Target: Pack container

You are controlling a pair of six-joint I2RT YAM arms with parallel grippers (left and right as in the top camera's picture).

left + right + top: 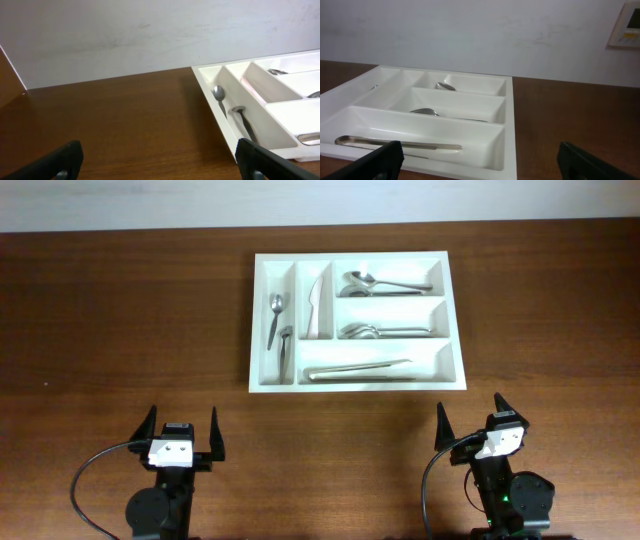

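Looking at the overhead view, you've got the large white rectangular plastic cutlery tray [352, 256] sitting at the far middle of the brown wooden table [120, 330], long side facing the arms.

Every one of its five compartments has something in it:
- two small metal teaspoons [277, 317], end to end in the leftmost upright slot
- a pale knife [318, 302] in the slot beside it
- stacked metal spoons [372, 283] in the top long bay
- more stacked metal cutlery [366, 332] in the middle bay (spoons or forks, can't tell)
- one long metal utensil [357, 369] lying in the bottom bay

No loose cutlery shows on the table in any view. My read: packing looks finished, or as good as. I can't see anything left for you to pick.

Your left gripper [181, 420] and right gripper [470, 412] both sit at the near edge, well apart from the tray, jaws spread wide, holding nothing. Wrist views agree: nothing between the jaws, tray ahead.

If more items are due, they're outside the frame.
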